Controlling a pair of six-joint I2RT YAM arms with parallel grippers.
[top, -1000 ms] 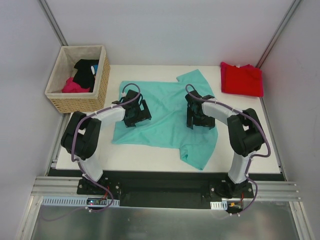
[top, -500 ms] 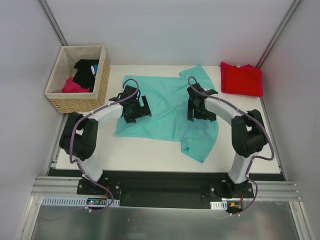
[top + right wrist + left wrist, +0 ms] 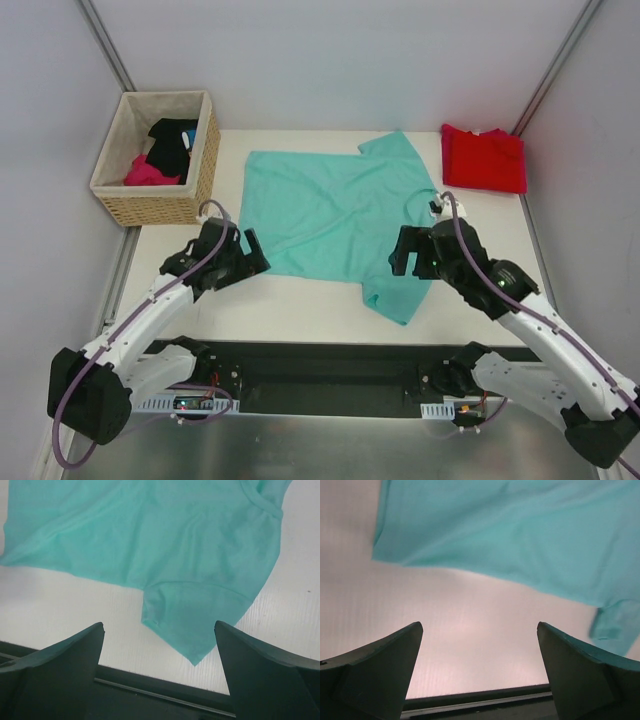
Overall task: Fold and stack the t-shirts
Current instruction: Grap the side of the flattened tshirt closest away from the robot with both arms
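Left fingers (image 3: 250,262) spread wide, empty, above white bench (image 3: 300,310) by near-left hem of teal mint-green cotton t-shirt (image 3: 330,215), which lies flat mid-bench | right fingers (image 3: 403,262) spread, empty, over its near sleeve | bright red cotton t-shirt (image 3: 485,158) folded at far-right corner, top view only

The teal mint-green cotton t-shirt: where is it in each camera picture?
Top external: teal mint-green cotton t-shirt spread flat, centre.
Left wrist: the shirt across the top and right.
Right wrist: the shirt fills the upper half.
Shared landmark: its pointed near sleeve, far right in left wrist, centre in right wrist.
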